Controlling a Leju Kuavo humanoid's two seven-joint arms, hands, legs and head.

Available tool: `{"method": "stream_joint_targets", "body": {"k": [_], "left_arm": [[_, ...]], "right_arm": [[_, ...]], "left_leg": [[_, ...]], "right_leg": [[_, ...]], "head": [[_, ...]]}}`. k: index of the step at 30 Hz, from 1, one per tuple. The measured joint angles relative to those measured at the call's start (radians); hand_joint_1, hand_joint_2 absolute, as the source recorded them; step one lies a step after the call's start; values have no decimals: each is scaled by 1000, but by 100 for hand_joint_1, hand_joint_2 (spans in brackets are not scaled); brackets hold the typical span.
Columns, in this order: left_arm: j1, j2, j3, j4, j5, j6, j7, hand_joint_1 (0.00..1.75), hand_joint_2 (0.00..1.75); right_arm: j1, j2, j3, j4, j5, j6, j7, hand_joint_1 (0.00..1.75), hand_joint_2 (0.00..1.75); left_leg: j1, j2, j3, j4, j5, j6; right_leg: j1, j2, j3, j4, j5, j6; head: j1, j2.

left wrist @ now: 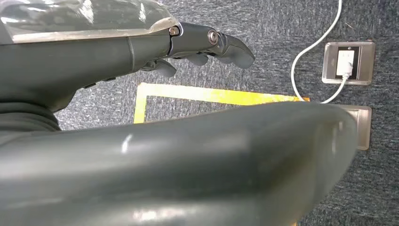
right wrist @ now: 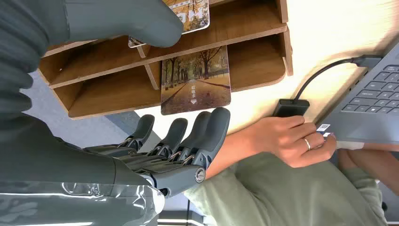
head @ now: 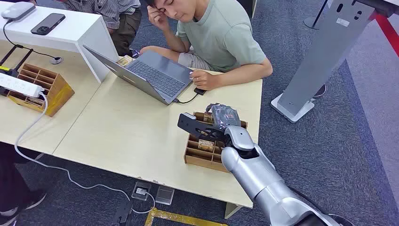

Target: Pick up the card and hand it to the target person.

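hovering open-fingered over the wooden organizer, the right robot hand holds nothing; card print unreadable.

A card lies in the wooden organizer on the table, laptop behind.

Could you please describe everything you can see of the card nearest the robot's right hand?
The card is a thin, glossy rectangle printed with an autumn tree-lined avenue, small white characters and an arrow. It leans in a slot of the wooden organizer, one end jutting past the open side. The right hand has its fingers spread by that end; contact cannot be told.
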Motion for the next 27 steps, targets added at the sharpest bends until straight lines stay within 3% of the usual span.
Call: {"method": "stream_joint_targets", "body": {"k": [16, 23, 27], "left_arm": [[0, -1, 0, 0, 0, 0, 0, 0, 0], [0, -2, 0, 0, 0, 0, 0, 0, 0], [0, -3, 0, 0, 0, -2, 0, 0, 0]], "right_arm": [[0, 4, 0, 5, -1, 4, 1, 72, 175], [-1, 5, 0, 8, 0, 3, 3, 89, 175], [-3, 5, 0, 9, -1, 3, 4, 121, 175]], "left_leg": [[0, 0, 0, 0, 0, 0], [0, 0, 0, 0, 0, 0], [0, 0, 0, 0, 0, 0]], "right_leg": [[0, 0, 0, 0, 0, 0], [0, 0, 0, 0, 0, 0], [0, 0, 0, 0, 0, 0]], "head": [[0, 0], [0, 0], [0, 0]]}}
